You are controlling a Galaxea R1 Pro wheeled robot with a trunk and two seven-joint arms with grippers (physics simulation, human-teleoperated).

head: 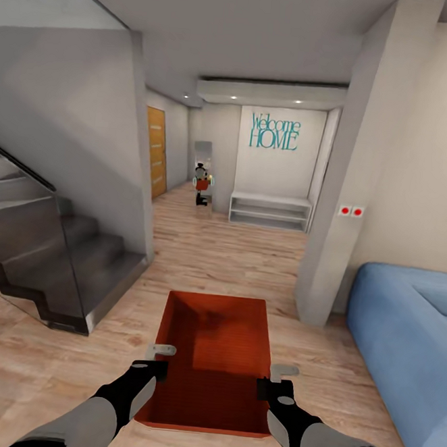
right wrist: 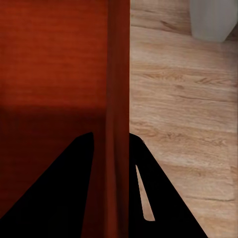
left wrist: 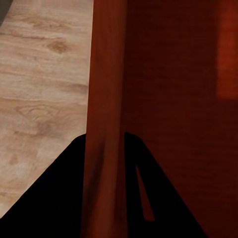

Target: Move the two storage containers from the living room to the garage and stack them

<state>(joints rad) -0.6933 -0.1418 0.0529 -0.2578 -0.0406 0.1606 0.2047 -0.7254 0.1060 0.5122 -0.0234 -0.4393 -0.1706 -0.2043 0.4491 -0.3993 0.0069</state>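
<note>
Head view: an orange-red storage container [head: 215, 358], open at the top, is held out in front of the robot above the light wood plank floor [head: 234, 258]. The left hand [head: 159, 357] grips the container's left wall and the right hand [head: 274, 380] grips its right wall, so the bin hangs between them. In the left wrist view, the dark fingers [left wrist: 59, 198] of the left hand straddle the thin red wall; the right wrist view shows the same pinch on the opposite wall. A grey staircase [head: 51, 256] stands to the left, a blue sofa [head: 403, 334] to the right, and a "Welcome HOME" sign [head: 275, 132] ahead.
</note>
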